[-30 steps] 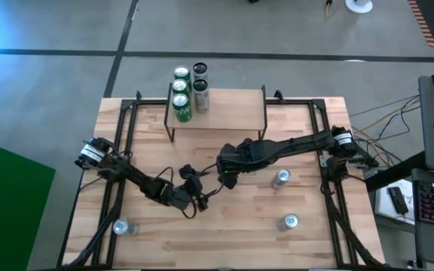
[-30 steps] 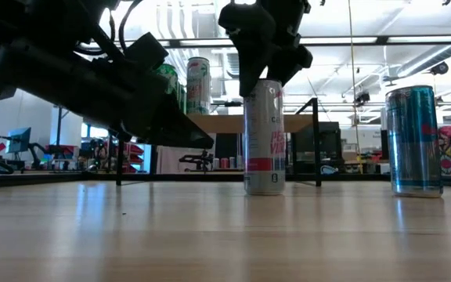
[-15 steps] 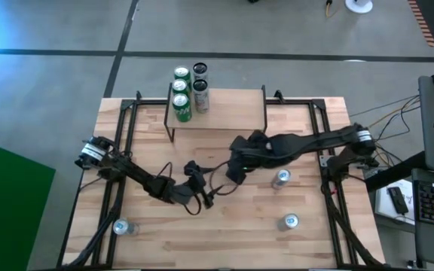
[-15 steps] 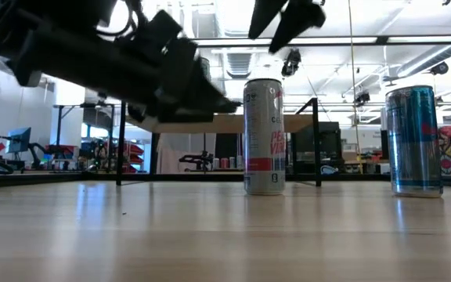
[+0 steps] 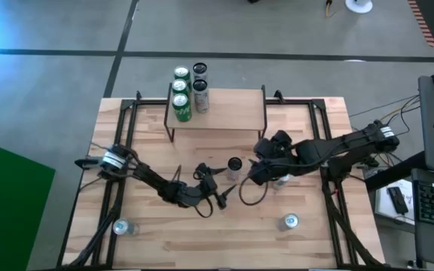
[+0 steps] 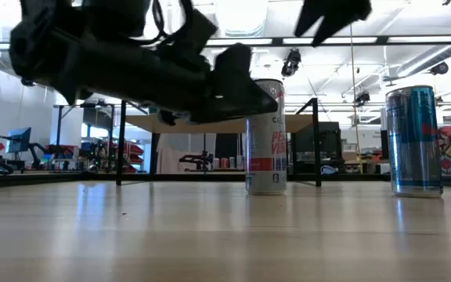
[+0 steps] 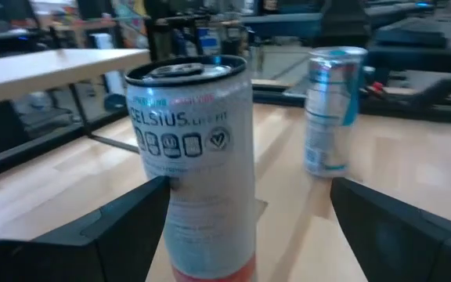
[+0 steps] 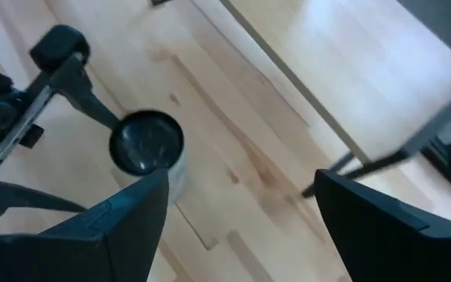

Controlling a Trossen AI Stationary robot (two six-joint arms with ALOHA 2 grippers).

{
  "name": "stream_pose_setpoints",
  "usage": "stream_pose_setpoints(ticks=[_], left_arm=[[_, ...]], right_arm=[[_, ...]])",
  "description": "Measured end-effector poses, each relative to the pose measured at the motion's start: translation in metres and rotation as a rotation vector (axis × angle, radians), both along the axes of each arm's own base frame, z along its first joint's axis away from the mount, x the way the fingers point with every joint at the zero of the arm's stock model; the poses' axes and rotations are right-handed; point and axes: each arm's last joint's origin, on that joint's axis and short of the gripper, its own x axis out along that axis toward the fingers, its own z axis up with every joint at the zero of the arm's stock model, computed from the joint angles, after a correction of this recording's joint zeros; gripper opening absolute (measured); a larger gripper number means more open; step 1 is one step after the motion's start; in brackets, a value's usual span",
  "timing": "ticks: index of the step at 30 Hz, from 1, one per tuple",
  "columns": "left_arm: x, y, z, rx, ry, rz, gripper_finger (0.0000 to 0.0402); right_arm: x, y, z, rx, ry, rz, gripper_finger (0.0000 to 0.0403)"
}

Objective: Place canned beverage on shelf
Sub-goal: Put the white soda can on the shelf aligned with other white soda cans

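2 arms mid-table, left low, right raised; left fingers (image 7: 249, 227) open, flanking white can (image 7: 196, 160).

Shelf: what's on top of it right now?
Five cans grouped at one end of the shelf: three green, two silver. The rest of its plank looks bare. In the low view the left arm hides them.

Right gripper (image 5: 253, 175) released white can (image 5: 234, 165), withdrew to its right side; left gripper (image 5: 215, 186) advanced, open fingers now flanking it.
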Motion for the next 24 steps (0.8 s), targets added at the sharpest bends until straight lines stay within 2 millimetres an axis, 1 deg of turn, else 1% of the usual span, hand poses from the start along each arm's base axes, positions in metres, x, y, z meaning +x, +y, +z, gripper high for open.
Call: stream_pose_setpoints(ticks=[3, 7, 9, 12, 18, 21, 24], left_arm=[[0.009, -0.002, 0.000, 0.019, -0.011, 0.077, 0.0339], [0.013, 0.000, 0.001, 0.044, 0.000, 0.196, 0.0339], [0.016, 0.004, 0.003, 0.035, -0.010, 0.209, 0.0339], [0.021, 0.008, 0.006, 0.007, -0.029, 0.176, 0.0339], [0.028, 0.015, 0.010, -0.011, -0.049, 0.164, 0.0339], [0.030, 0.020, 0.011, -0.035, -0.069, 0.179, 0.0338], [0.032, 0.026, 0.008, -0.063, -0.066, 0.186, 0.0326]], right_arm=[[-0.016, -0.001, -0.009, 0.015, -0.002, -0.025, 0.0309], [-0.037, -0.001, -0.021, 0.027, -0.015, -0.049, 0.0309], [-0.045, -0.001, -0.025, 0.040, -0.034, -0.051, 0.0309], [-0.054, -0.002, -0.029, 0.057, -0.065, -0.055, 0.0309], [-0.063, -0.005, -0.031, 0.076, -0.122, -0.051, 0.0309], [-0.063, -0.002, -0.030, 0.062, -0.135, -0.005, 0.0309], [-0.060, 0.003, -0.029, 0.049, -0.146, 0.045, 0.0309]])
